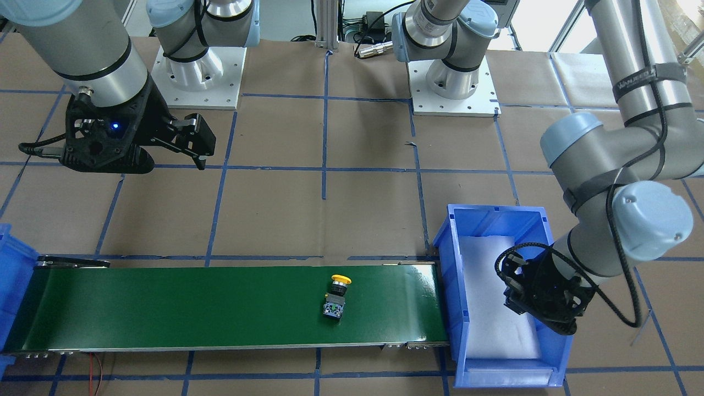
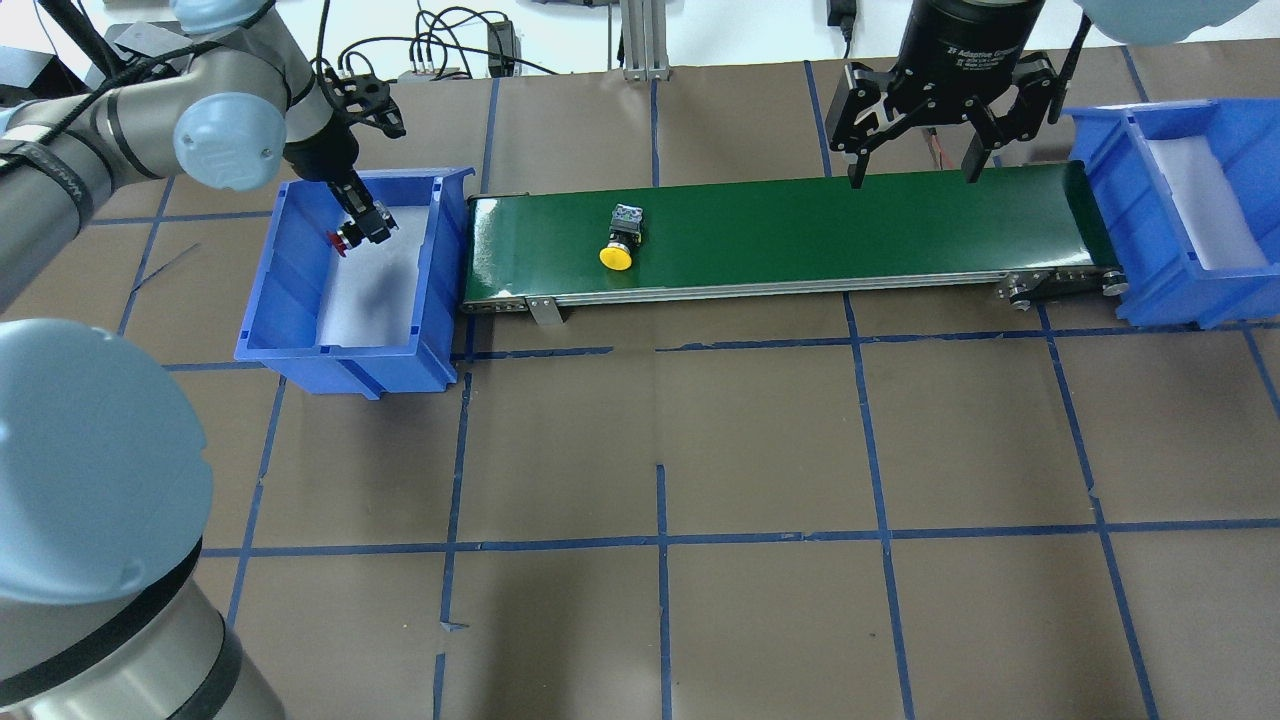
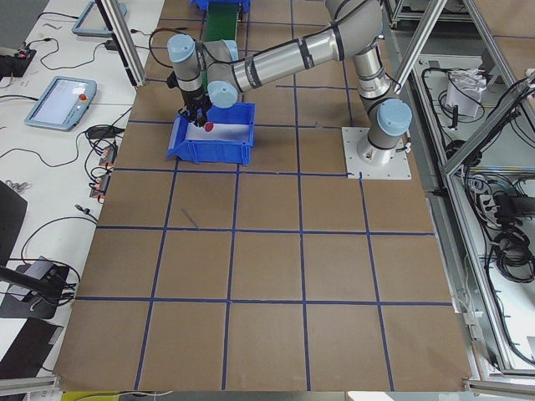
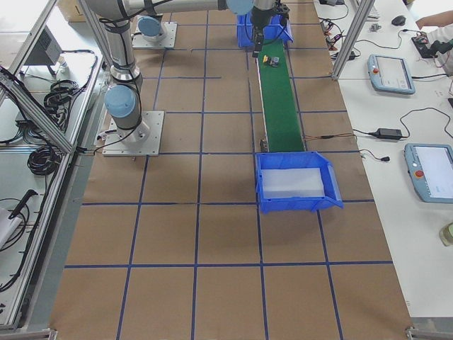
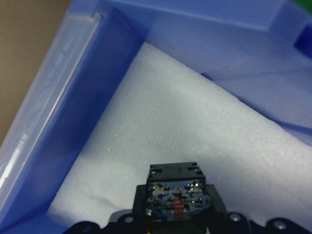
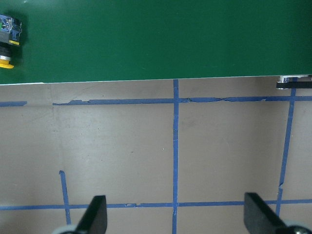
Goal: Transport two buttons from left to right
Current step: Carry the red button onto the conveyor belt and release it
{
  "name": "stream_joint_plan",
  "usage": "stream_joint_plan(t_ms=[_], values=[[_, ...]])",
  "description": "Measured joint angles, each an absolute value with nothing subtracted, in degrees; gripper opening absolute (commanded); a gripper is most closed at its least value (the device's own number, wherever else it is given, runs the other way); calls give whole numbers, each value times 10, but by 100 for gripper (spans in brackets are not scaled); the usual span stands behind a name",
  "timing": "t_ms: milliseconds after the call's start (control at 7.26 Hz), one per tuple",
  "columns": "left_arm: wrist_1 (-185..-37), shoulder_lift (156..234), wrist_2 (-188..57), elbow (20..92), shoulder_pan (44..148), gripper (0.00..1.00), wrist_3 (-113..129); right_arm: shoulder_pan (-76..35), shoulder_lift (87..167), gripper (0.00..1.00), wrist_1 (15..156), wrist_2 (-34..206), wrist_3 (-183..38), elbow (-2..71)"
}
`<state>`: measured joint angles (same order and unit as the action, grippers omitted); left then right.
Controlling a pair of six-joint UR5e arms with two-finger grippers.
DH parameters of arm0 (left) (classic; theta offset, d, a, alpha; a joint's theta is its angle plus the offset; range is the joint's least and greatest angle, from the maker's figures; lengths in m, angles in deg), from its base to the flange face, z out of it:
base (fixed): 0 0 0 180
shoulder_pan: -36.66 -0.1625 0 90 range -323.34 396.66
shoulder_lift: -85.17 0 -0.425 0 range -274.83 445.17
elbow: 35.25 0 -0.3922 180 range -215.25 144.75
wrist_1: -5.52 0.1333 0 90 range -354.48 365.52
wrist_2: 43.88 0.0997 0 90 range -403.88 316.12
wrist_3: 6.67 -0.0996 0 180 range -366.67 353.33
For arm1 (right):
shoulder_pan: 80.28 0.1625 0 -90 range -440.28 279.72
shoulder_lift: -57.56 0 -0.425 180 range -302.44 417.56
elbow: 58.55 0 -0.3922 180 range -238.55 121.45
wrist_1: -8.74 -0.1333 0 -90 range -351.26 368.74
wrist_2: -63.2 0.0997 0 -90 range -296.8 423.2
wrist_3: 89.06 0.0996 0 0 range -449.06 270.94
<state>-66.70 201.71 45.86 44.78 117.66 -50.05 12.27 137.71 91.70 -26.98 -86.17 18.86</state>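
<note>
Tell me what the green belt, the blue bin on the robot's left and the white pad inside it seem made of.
Green belt: probably rubber or PVC, smooth and slightly glossy; it reflects light near its end.
Blue bin: moulded plastic, judging by even colour and shiny walls.
White pad: likely foam, matt with a fine grainy surface.

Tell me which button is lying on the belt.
The yellow-capped button, on its side on the green belt, untouched. The red-capped button is clamped in the left gripper over the blue bin.
</note>
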Motion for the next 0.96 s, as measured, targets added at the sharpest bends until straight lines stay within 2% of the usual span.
stream_joint_plan(t_ms=[551, 964], values=[[-663, 1998, 472, 443, 1262, 12, -165, 122, 1377, 100, 917, -270, -862, 189], [-624, 2032, 488, 443, 1327, 14, -44, 122, 1377, 100, 916, -270, -862, 189]])
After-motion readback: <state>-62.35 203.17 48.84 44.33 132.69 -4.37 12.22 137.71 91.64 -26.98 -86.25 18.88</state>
